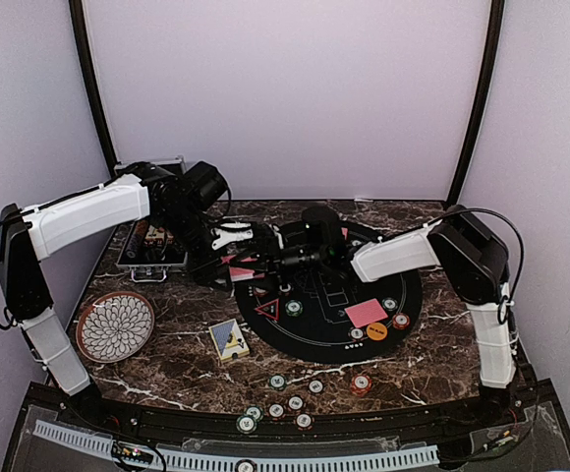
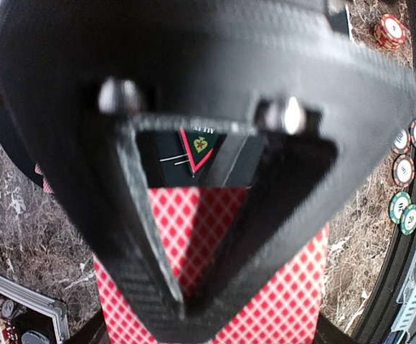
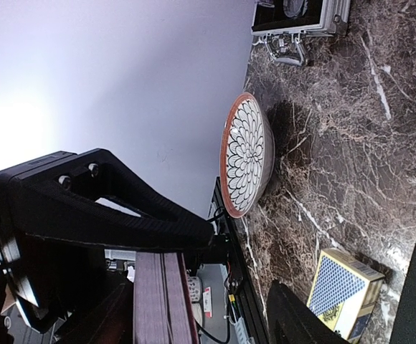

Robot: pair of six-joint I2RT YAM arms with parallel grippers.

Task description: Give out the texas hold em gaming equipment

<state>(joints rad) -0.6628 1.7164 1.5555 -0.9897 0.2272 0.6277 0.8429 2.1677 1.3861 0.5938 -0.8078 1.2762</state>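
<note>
Mid-deal, I'd say: the left gripper (image 1: pixel 224 258) clamps the red-backed deck (image 2: pixel 265 287) above the upper-left edge of the black mat (image 1: pixel 314 339), centre frame. The right gripper (image 3: pixel 240 264) stands half wide astride the deck's end. Next it must pinch one card only and lift it clear.

**Poker gear lay spread across a marble table (image 1: pixel 182 379) and round black mat (image 1: pixel 314 339).**
A stack of red-backed cards (image 2: pixel 280 287) was held above the mat's left edge. A single card (image 1: pixel 366 313) lay flat on its right side, an orange disc (image 1: pixel 376 331) just beside it. A red triangle (image 1: pixel 267 311) sat at the left beside a green chip (image 1: pixel 293 308). Red, green and white chips (image 1: pixel 295 402) were scattered near the table's front edge.
</note>
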